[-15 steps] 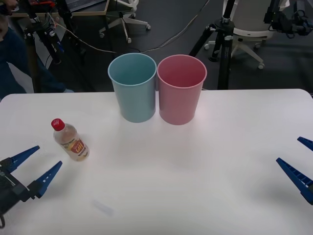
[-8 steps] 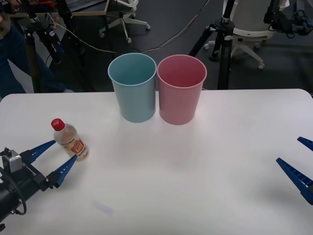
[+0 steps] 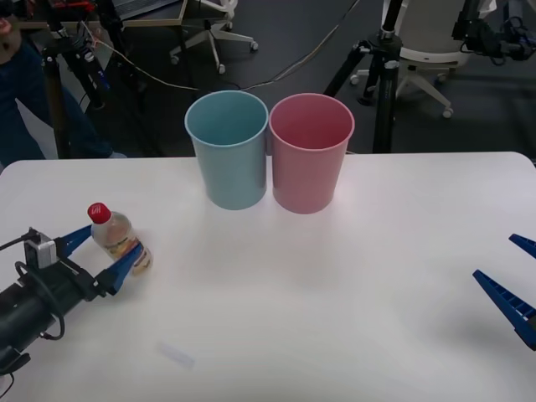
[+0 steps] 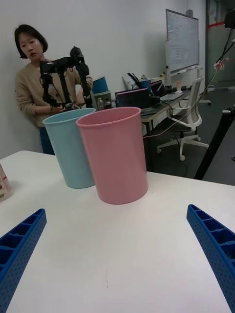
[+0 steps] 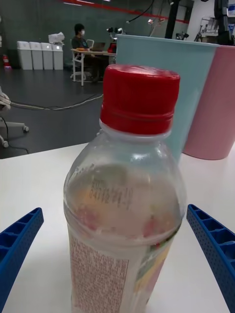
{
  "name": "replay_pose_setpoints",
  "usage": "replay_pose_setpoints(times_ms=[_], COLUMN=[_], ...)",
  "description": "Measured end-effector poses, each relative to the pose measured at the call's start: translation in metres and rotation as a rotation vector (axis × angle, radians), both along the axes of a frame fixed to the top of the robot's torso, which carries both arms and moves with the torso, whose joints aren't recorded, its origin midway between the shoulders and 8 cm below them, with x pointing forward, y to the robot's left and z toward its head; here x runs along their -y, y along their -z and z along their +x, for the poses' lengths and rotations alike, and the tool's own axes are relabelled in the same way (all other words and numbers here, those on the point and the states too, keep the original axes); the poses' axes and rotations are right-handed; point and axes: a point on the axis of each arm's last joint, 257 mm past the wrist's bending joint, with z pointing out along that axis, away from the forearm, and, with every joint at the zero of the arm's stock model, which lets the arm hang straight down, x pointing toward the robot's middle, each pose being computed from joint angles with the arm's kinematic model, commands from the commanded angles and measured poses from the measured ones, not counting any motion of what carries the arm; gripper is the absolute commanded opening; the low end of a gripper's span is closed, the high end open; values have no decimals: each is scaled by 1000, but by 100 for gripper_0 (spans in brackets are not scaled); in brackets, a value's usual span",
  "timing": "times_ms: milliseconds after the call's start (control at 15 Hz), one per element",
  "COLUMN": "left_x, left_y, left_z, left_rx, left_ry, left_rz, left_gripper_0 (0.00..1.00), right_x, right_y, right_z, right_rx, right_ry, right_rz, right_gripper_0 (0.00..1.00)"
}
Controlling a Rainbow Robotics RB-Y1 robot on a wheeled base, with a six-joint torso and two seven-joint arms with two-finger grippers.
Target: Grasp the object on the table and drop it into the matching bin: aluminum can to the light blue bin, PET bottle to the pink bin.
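- At the left side of the table, the PET bottle stands upright, red cap on top, well apart from the two bins.
- The left gripper is down at bottle height, its blue fingers spread wide with the bottle between them; neither finger looks pressed against it, so nothing is held.
- The right gripper waits at the right edge of the table, fingers apart and empty.
- The light blue bin and the pink bin stand side by side at the far middle of the table.
- Judged from this, the approach is nearly done; closing on the bottle, lifting, carrying to the pink bin and dropping all remain.
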Motion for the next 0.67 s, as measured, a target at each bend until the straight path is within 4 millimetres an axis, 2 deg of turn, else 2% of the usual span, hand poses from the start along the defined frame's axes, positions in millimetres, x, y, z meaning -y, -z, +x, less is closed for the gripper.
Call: replay_pose_setpoints(times_ms=[400, 467, 533, 600, 667], left_x=[13, 14, 15, 16, 15], left_y=[0, -1, 0, 0, 0], left_z=[20, 22, 23, 23, 23], left_rx=[-18, -20, -21, -21, -22], left_ry=[-18, -19, -19, -19, -20], left_rz=[-10, -10, -10, -10, -10], left_gripper_0=[100, 87, 28, 0, 0], right_x=[0, 0, 0, 0, 0], right_y=[0, 0, 0, 0, 0], right_z=[0, 0, 0, 0, 0], right_rx=[0, 0, 0, 0, 0], right_ry=[0, 0, 0, 0, 0], right_rz=[0, 0, 0, 0, 0], right_gripper_0=[100, 100, 100, 100, 100])
